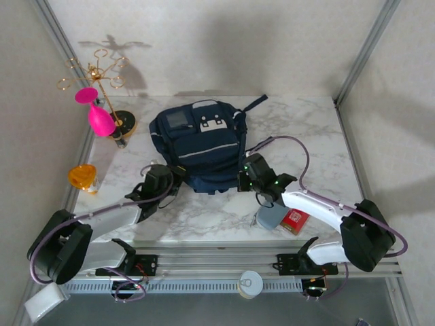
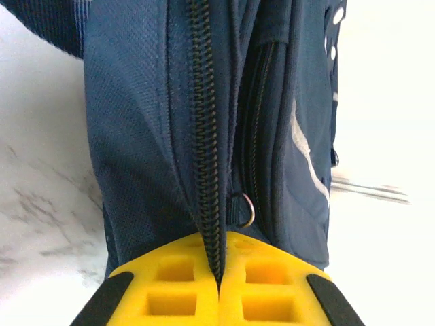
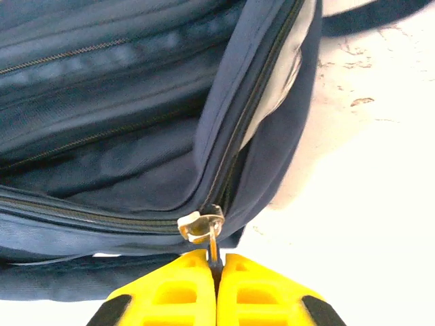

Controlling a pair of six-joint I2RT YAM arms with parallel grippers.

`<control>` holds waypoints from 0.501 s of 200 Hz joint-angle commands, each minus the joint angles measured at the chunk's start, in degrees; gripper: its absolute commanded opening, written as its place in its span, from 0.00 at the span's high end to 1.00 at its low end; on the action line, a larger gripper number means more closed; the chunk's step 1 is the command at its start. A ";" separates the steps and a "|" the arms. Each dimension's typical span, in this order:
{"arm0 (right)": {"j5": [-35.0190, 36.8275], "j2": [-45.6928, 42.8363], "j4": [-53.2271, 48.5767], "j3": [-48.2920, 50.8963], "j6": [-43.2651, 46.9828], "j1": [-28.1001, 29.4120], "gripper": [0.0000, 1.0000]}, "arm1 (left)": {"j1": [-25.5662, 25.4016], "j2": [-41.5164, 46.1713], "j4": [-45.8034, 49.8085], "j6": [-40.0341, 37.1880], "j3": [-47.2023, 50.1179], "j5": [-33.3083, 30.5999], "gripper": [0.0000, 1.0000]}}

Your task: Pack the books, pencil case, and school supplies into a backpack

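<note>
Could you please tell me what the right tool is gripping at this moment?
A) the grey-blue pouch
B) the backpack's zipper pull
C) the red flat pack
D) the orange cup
B: in the right wrist view the right tool is shut on the metal zipper pull of the backpack.

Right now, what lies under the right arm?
The pencil case and the red school supplies lie side by side on the table, partly under the right arm. The arm covers their far edges; anything else beneath is hidden.
</note>
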State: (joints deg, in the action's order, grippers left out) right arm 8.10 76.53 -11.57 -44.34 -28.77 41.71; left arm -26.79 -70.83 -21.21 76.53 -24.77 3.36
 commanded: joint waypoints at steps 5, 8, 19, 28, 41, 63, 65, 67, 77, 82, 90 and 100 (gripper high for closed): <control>2.80 2.26 -4.07 -2.95 2.45 0.67 1.00 | 8.04 -1.37 5.99 -13.04 -4.36 -1.02 1.00; 2.60 3.04 -3.64 -3.74 2.62 1.63 1.00 | 8.35 -1.80 6.15 -13.60 -5.12 -0.72 1.00; 2.46 5.78 -2.51 -6.88 3.66 5.61 1.00 | 8.89 -3.00 5.07 -15.71 -6.75 0.78 0.95; 1.92 7.74 -1.87 -9.00 3.34 7.87 1.00 | 9.05 -3.58 4.73 -16.88 -8.01 2.44 0.72; -2.29 9.43 1.29 -9.50 1.13 8.84 1.00 | 9.00 -3.74 5.90 -18.95 -9.72 5.22 0.48; -5.31 10.20 5.86 -7.99 -3.12 9.33 1.00 | 6.98 0.61 9.41 -17.56 -8.46 4.93 0.33; -5.22 10.26 5.97 -7.90 -3.30 9.43 1.00 | 6.70 1.31 10.02 -17.03 -8.03 4.32 0.32; -5.07 10.36 6.02 -7.83 -3.41 9.48 1.00 | 6.36 2.01 10.53 -16.57 -7.60 3.77 0.31; -4.53 10.72 6.42 -7.38 -3.91 9.90 1.00 | 4.30 5.48 12.53 -12.99 -5.19 1.57 0.26; -4.36 10.95 6.43 -7.22 -4.15 9.96 1.00 | 3.53 7.17 12.10 -10.39 -3.45 1.91 0.22; -4.48 11.31 6.07 -7.12 -4.59 10.08 1.00 | 2.15 9.41 8.77 -6.19 -0.29 3.82 0.18; -5.24 11.45 6.25 -7.09 -4.63 10.36 1.00 | -0.86 11.58 6.41 -2.88 1.76 3.17 0.16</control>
State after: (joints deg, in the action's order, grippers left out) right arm 4.80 87.13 -8.19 -51.90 -31.31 50.83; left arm -22.76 -64.60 -12.53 64.97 -27.90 6.22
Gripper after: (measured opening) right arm 0.062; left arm 0.816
